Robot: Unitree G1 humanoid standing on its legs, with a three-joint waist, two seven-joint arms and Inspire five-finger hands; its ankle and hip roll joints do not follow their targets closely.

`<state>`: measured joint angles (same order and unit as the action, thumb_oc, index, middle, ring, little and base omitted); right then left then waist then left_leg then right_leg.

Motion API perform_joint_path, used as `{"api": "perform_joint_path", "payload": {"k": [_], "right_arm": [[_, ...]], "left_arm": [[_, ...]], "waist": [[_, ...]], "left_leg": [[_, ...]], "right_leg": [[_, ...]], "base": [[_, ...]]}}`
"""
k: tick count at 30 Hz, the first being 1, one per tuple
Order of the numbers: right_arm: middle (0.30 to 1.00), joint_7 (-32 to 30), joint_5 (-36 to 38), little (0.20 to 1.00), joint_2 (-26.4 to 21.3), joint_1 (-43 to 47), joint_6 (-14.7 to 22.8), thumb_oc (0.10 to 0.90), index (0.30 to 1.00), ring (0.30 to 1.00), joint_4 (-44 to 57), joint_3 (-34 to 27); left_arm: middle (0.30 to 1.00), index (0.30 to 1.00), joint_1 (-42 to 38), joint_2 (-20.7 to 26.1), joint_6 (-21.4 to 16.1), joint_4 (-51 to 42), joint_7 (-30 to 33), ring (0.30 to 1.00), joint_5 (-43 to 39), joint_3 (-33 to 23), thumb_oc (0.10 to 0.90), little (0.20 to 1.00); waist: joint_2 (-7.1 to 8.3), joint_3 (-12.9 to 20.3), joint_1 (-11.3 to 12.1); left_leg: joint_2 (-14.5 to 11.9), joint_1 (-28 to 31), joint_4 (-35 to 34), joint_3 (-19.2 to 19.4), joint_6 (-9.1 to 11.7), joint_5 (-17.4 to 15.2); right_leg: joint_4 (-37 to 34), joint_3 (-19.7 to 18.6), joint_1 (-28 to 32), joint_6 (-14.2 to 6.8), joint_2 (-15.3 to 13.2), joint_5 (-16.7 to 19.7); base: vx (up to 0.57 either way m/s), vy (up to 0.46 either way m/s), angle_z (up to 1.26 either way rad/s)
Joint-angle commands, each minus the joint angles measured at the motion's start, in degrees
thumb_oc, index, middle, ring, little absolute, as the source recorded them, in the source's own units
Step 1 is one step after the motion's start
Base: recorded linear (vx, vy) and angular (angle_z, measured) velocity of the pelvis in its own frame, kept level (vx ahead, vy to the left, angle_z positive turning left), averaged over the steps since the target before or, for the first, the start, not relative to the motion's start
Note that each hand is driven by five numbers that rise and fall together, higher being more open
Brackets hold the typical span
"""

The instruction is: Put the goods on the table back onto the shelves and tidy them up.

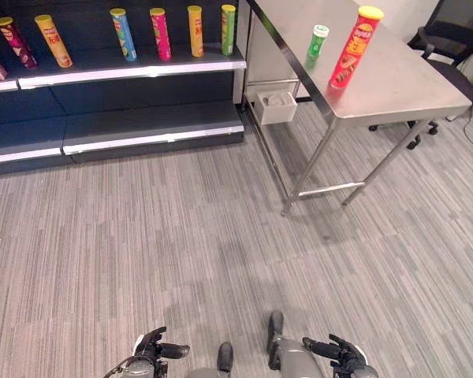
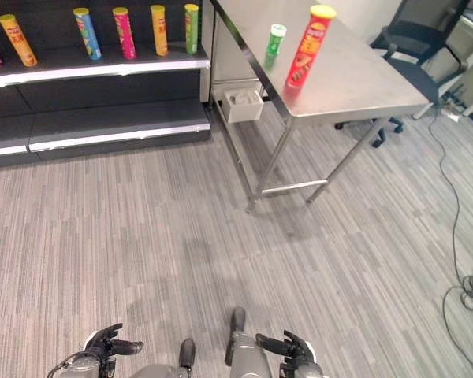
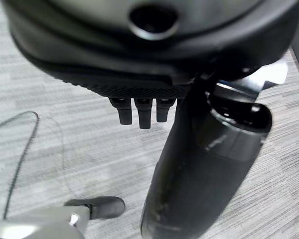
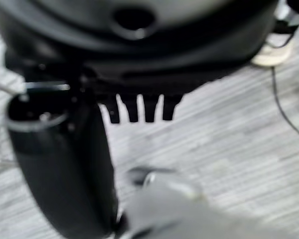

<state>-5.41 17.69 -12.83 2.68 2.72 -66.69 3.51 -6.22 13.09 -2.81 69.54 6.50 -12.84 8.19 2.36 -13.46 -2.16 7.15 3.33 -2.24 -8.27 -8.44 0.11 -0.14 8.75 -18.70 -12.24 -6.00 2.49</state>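
A tall red can with a yellow lid (image 1: 355, 46) and a short green can with a white lid (image 1: 318, 41) stand on the steel table (image 1: 394, 83) at the upper right. Several cans stand in a row on the dark shelf (image 1: 126, 69) at the upper left, among them a blue can (image 1: 124, 34) and a pink can (image 1: 160, 33). My left hand (image 1: 154, 346) and right hand (image 1: 335, 352) hang low near the floor, far from the table. Both hold nothing; their fingers (image 3: 139, 112) (image 4: 139, 108) point straight down, relaxed.
A small white bin (image 1: 277, 106) hangs under the table's far end. A black office chair (image 1: 449, 47) stands behind the table at the far right. The lower shelf board (image 1: 154, 126) is bare. Grey carpet (image 1: 181, 236) spreads between me and the shelves.
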Motion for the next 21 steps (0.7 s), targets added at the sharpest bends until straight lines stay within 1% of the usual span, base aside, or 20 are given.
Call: {"api": "perform_joint_path", "payload": {"k": [1, 2, 3, 4, 5, 6, 7, 8, 10, 11, 12, 13, 14, 15, 16, 17, 18, 19, 20, 21], "right_arm": [[0.900, -1.62, -0.02, 0.900, -3.47, -1.33, 0.48, 0.800, 0.900, 0.900, 0.19, 0.37], [0.900, -1.68, -0.28, 0.900, -3.49, -1.35, 0.45, 0.800, 0.900, 0.900, 0.12, 0.51], [0.900, -1.68, -0.28, 0.900, -3.50, -1.36, 0.46, 0.800, 0.900, 0.900, 0.12, 0.51], [0.900, -1.70, -0.48, 0.900, -3.54, -1.45, 0.42, 0.800, 0.900, 0.900, 0.17, 0.46], [0.900, -1.57, -0.65, 0.900, -3.54, -1.67, 0.46, 0.800, 0.900, 0.900, 0.17, 0.56], [0.900, -1.57, -0.65, 0.900, -3.54, -1.68, 0.46, 0.800, 0.900, 0.900, 0.18, 0.58], [0.900, -1.26, -0.39, 0.900, -3.83, -2.67, 0.57, 0.800, 0.900, 0.900, 0.13, -0.16], [0.900, -1.02, -0.64, 0.900, -3.94, -2.69, 0.57, 0.800, 0.900, 0.900, -0.04, 0.08], [0.900, -0.96, -1.17, 0.900, -4.27, -2.41, 0.54, 0.800, 0.900, 0.900, 0.04, 0.39], [0.900, -0.88, -1.03, 0.900, -4.53, -2.24, 0.52, 0.800, 0.900, 0.900, 0.09, 0.49], [0.900, -0.88, -1.03, 0.900, -4.55, -2.24, 0.52, 0.800, 0.900, 0.900, 0.09, 0.50], [0.900, -0.73, -0.78, 0.900, -4.83, -2.23, 0.72, 0.800, 0.900, 0.900, 0.39, 0.57], [0.900, -0.47, -0.49, 0.900, -4.98, -2.22, 0.77, 0.800, 0.900, 0.900, 0.76, 0.81], [0.900, -0.38, -0.27, 0.900, -4.96, -2.19, 0.88, 0.800, 0.900, 0.900, 0.78, 1.03], [0.900, -0.38, -0.27, 0.900, -4.93, -2.18, 0.88, 0.800, 0.900, 0.900, 0.77, 1.02], [0.900, -0.40, -0.25, 0.900, -4.96, -2.15, 1.02, 0.800, 0.900, 0.900, 0.67, 1.33], [0.900, -0.41, -0.22, 0.900, -5.10, -2.15, 0.85, 0.800, 0.900, 0.900, 1.00, 1.29], [0.900, -0.25, -0.16, 0.900, -5.53, -1.68, 0.93, 0.800, 0.900, 0.900, 0.90, 1.42], [0.900, -0.25, -0.16, 0.900, -5.50, -1.66, 0.93, 0.800, 0.900, 0.900, 0.90, 1.41], [0.900, -0.54, 0.35, 0.900, -5.65, -1.10, 0.54, 0.800, 0.900, 0.900, 0.51, 1.62]], "left_arm": [[0.900, 0.900, 0.87, 0.63, -2.46, -1.49, -0.43, 0.900, 3.24, 0.24, 0.800, 0.900], [0.900, 0.900, 0.90, 0.57, -2.38, -1.17, -0.41, 0.900, 3.49, 0.11, 0.800, 0.900], [0.900, 0.900, 0.91, 0.56, -2.38, -1.17, -0.41, 0.900, 3.49, 0.10, 0.800, 0.900], [0.900, 0.900, 1.13, 0.44, -2.37, -0.96, -0.58, 0.900, 3.67, -0.18, 0.800, 0.900], [0.900, 0.900, 1.46, 0.29, -2.25, 0.20, -0.84, 0.900, 3.67, -0.86, 0.800, 0.900], [0.900, 0.900, 1.47, 0.28, -2.27, 0.21, -0.85, 0.900, 3.67, -0.87, 0.800, 0.900], [0.900, 0.900, 2.93, -0.20, -2.37, -0.05, -0.97, 0.900, 4.07, -0.95, 0.800, 0.900], [0.900, 0.900, 3.10, -0.44, -2.27, 0.25, -1.06, 0.900, 4.45, -0.90, 0.800, 0.900], [0.900, 0.900, 3.82, -0.65, -2.20, -0.03, -0.95, 0.900, 4.49, -1.12, 0.800, 0.900], [0.900, 0.900, 3.94, -0.77, -2.24, -0.19, -0.99, 0.900, 4.27, -1.05, 0.800, 0.900], [0.900, 0.900, 3.95, -0.79, -2.23, -0.20, -0.99, 0.900, 4.27, -1.04, 0.800, 0.900], [0.900, 0.900, 4.26, -0.76, -2.27, -0.50, -1.12, 0.900, 3.98, -1.02, 0.800, 0.900], [0.900, 0.900, 4.73, -0.78, -2.12, -0.37, -1.33, 0.900, 4.32, -1.01, 0.800, 0.900], [0.900, 0.900, 4.80, -0.79, -2.07, -0.31, -1.45, 0.900, 4.19, -1.20, 0.800, 0.900], [0.900, 0.900, 4.78, -0.76, -2.07, -0.31, -1.45, 0.900, 4.19, -1.20, 0.800, 0.900], [0.900, 0.900, 4.71, -0.65, -1.99, -0.26, -1.52, 0.900, 3.82, -1.32, 0.800, 0.900], [0.900, 0.900, 4.94, -0.48, -2.07, -0.97, -1.67, 0.900, 3.31, -1.49, 0.800, 0.900], [0.900, 0.900, 5.09, -0.20, -2.21, -1.41, -2.04, 0.900, 2.46, -1.78, 0.800, 0.900], [0.900, 0.900, 5.08, -0.17, -2.21, -1.40, -2.04, 0.900, 2.46, -1.79, 0.800, 0.900], [0.900, 0.900, 4.77, -0.02, -2.05, -1.97, -1.94, 0.900, 1.95, -1.60, 0.800, 0.900]], "waist": [[-0.04, -0.75, -1.30], [0.10, -0.49, -1.49], [-0.02, -0.52, -1.55], [0.22, -0.15, -1.69], [0.77, 1.04, -1.98], [0.69, 0.99, -2.03], [0.66, 3.01, -1.98], [0.28, 4.00, -2.10], [-0.81, 5.62, -1.95], [-1.31, 6.01, -1.80], [-1.36, 6.06, -1.83], [-1.79, 6.61, -1.66], [-3.04, 7.24, -1.33], [-3.19, 7.15, -1.00], [-2.93, 7.23, -1.14], [-2.47, 6.68, -0.83], [-1.79, 5.61, 0.05], [-0.18, 3.87, 0.77], [0.01, 4.00, 0.66], [1.07, 2.72, 1.59]], "left_leg": [[-1.68, 4.70, 2.45, -3.26, 9.08, -8.42], [-1.45, 5.76, 2.30, -3.94, 9.05, -9.23], [-1.57, 5.84, 2.29, -4.00, 9.07, -9.29], [-1.40, 7.08, 2.01, -4.56, 9.17, -9.98], [-1.50, 9.72, 1.19, -5.18, 9.44, -11.37], [-1.61, 9.84, 1.12, -5.23, 9.46, -11.38], [-2.21, 12.10, 0.92, -6.18, 9.63, -12.83], [-3.49, 12.86, 1.21, -6.16, 10.16, -12.69], [-5.94, 13.39, 3.44, -6.39, 11.71, -10.41], [-6.63, 12.93, 4.99, -6.69, 12.55, -8.76], [-6.67, 12.88, 5.01, -6.71, 12.55, -8.79], [-7.37, 12.49, 6.68, -7.04, 13.54, -6.87], [-8.64, 11.61, 11.70, -6.14, 16.07, -2.67], [-8.31, 10.08, 16.05, -5.40, 17.29, 0.23], [-8.02, 9.88, 16.00, -5.56, 17.25, 0.48], [-7.28, 6.30, 23.09, -4.51, 18.40, 3.73], [-6.29, 1.92, 30.68, -2.84, 18.67, 5.65], [-6.54, -3.82, 42.60, 1.92, 17.78, 6.68], [-6.33, -4.00, 42.50, 1.85, 17.76, 6.87], [-6.73, -9.80, 47.17, 5.83, 15.16, 3.96]], "right_leg": [[-1.82, -0.16, -1.78, -2.76, 3.10, 5.93], [-2.97, 0.87, -2.14, -2.76, 3.44, 6.52], [-3.07, 0.98, -2.00, -2.76, 3.53, 6.53], [-3.68, 2.15, -2.06, -2.76, 3.60, 7.06], [-2.68, 4.19, -1.77, -2.76, 3.26, 8.01], [-2.67, 4.28, -1.66, -2.76, 3.31, 7.95], [-3.97, 4.32, 1.46, -2.09, 3.02, 8.38], [-3.95, 3.82, 2.15, -1.66, 3.35, 8.71], [-3.49, 4.09, 3.30, -1.03, 4.31, 8.88], [-3.32, 4.23, 3.78, -0.69, 4.78, 8.51], [-3.31, 4.27, 3.76, -0.68, 4.80, 8.50], [-3.07, 4.72, 4.34, -0.18, 5.22, 7.80], [-2.96, 5.56, 6.70, 1.25, 6.44, 5.34], [-3.39, 5.51, 8.60, 1.83, 6.73, 4.13], [-3.36, 5.55, 8.44, 1.78, 6.40, 4.18], [-3.61, 5.09, 10.27, 2.48, 6.15, 3.10], [-3.42, 4.21, 12.40, 3.24, 5.98, 2.16], [-3.55, 2.62, 15.64, 4.83, 5.40, 0.67], [-3.51, 2.69, 15.46, 4.81, 5.18, 0.68], [-3.83, 1.63, 17.51, 5.49, 4.70, -0.31]], "base": [[0.31, -0.069, 0.58], [0.31, -0.068, 0.48], [0.24, -0.080, 0.22], [0.41, -0.148, 0.36], [0.41, -0.148, 0.45], [0.62, -0.210, 0.51], [0.48, -0.168, 0.25], [0.66, -0.245, 0.42], [0.43, -0.186, 0.42], [0.24, -0.108, 0.17], [0.24, -0.111, 0.06], [0.38, -0.154, -0.01], [0.45, -0.176, -0.02], [0.33, -0.122, -0.01], [0.17, -0.068, 0.06], [0.16, -0.092, -0.02], [0.31, -0.204, 0.11], [0.21, -0.158, 0.06], [0.20, -0.202, -0.07], [0.06, -0.086, -0.19]]}}
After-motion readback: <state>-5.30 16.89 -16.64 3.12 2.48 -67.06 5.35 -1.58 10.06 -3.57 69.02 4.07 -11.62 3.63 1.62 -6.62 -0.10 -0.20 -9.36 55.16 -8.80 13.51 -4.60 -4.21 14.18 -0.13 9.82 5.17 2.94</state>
